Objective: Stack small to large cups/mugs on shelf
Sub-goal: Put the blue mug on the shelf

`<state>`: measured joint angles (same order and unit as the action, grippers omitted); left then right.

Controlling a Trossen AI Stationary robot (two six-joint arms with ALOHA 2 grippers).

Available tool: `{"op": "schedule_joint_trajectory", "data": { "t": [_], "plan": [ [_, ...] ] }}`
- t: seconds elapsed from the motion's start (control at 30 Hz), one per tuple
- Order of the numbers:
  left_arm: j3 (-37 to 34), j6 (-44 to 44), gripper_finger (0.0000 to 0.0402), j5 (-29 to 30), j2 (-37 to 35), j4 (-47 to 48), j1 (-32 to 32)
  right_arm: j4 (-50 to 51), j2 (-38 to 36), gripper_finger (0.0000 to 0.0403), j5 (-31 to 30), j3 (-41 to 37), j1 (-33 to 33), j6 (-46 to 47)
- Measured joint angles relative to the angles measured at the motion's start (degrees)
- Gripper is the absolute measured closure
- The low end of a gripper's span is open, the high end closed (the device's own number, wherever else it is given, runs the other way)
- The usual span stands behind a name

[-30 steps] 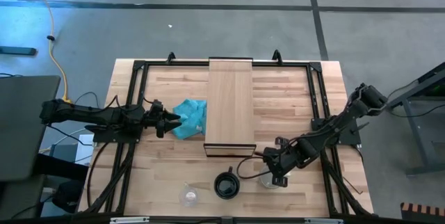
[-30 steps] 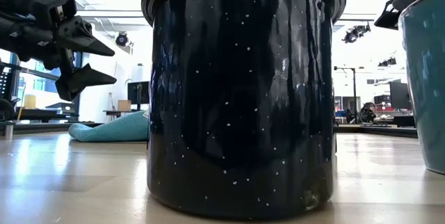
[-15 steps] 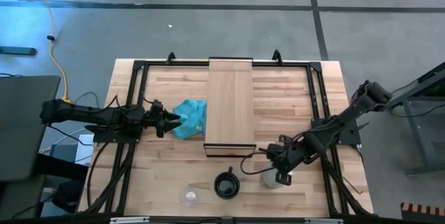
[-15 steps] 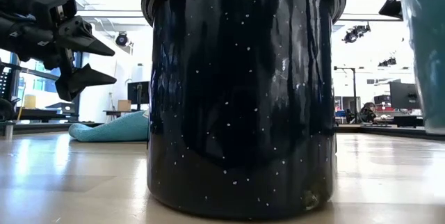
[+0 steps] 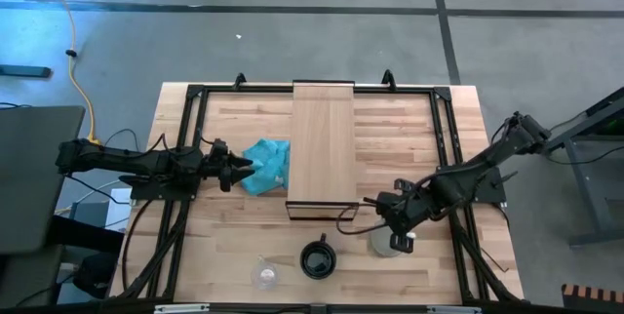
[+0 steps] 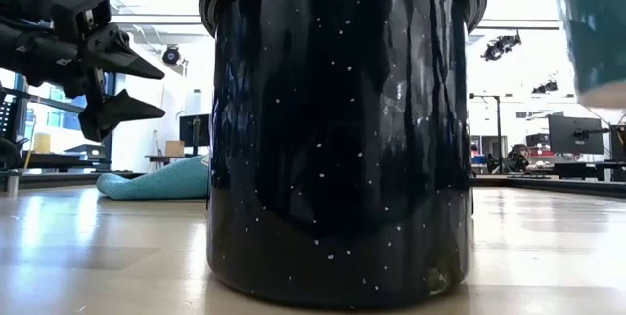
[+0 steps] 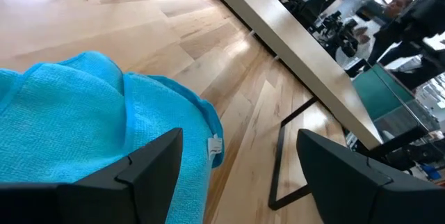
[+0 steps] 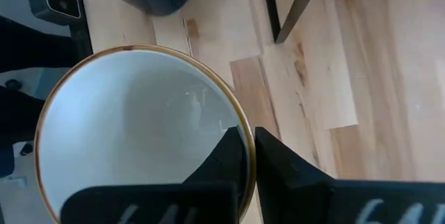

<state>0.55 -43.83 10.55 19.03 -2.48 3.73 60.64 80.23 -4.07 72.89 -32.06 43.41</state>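
The large mug [image 5: 381, 242], white inside and teal outside [image 6: 596, 27], hangs above the table right of the black speckled mug [image 5: 318, 258]; my right gripper [image 5: 397, 237] is shut on it. The small clear glass cup [image 5: 264, 274] stands on its base near the front edge. The black mug [image 6: 342, 129] rests on its base. The light wooden shelf [image 5: 323, 148] stands raised at the table's middle. My left gripper [image 5: 235, 170] waits open at the left, beside the teal cloth [image 5: 266, 165]. My right gripper pinches the large mug's rim [image 8: 235, 113], one finger inside the mug [image 8: 229, 156] and one outside the wall [image 8: 279, 161]. The fingers come from above, slanting down. The mug hangs upright, mouth up, its base [image 6: 602, 92] clear of the table.
A black frame [image 5: 444, 148] runs round the tabletop. The teal cloth [image 7: 83, 133] lies crumpled just left of the shelf's near end, in front of my left gripper [image 7: 236, 175]. Bare wood lies between the shelf's front edge and the two standing vessels.
My right gripper has gone up, and slightly toward the table's right edge, staying shut on the large mug's rim. The mug has come off the table and now hangs clear and upright.
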Motion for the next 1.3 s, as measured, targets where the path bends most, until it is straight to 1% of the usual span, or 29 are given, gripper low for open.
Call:
{"op": "schedule_joint_trajectory", "data": {
  "t": [0.27, 0.43, 0.57, 0.87, 1.03, 1.3],
  "plan": [
    [0.0, 0.0, 0.0131, 0.0, 0.0, 0.0, 0.0, 6.7, 0.0, 0.0403, 0.0, 7.0, 3.4, -1.9],
    [0.0, 0.0, 0.0131, 0.3, 0.0, 0.0, 0.0, 9.4, 0.0, 0.0403, -0.1, 11.0, 6.2, -1.9],
    [0.0, 0.1, 0.0131, 0.6, 0.0, -0.1, 0.0, 10.8, 0.0, 0.0403, -0.2, 13.7, 8.1, -3.7],
    [0.0, 0.1, 0.0131, 0.7, 0.0, -0.1, 0.0, 17.8, 0.0, 0.0403, 0.9, 20.7, 13.3, -10.3],
    [0.0, 0.1, 0.0131, 1.3, 0.0, -0.3, 0.0, 20.1, 0.0, 0.0403, 0.9, 24.0, 16.4, -14.2],
    [0.0, 0.1, 0.0131, 2.5, 0.0, -0.4, 0.0, 22.8, 0.0, 0.0403, 2.5, 26.5, 22.7, -21.7]
  ]
}}
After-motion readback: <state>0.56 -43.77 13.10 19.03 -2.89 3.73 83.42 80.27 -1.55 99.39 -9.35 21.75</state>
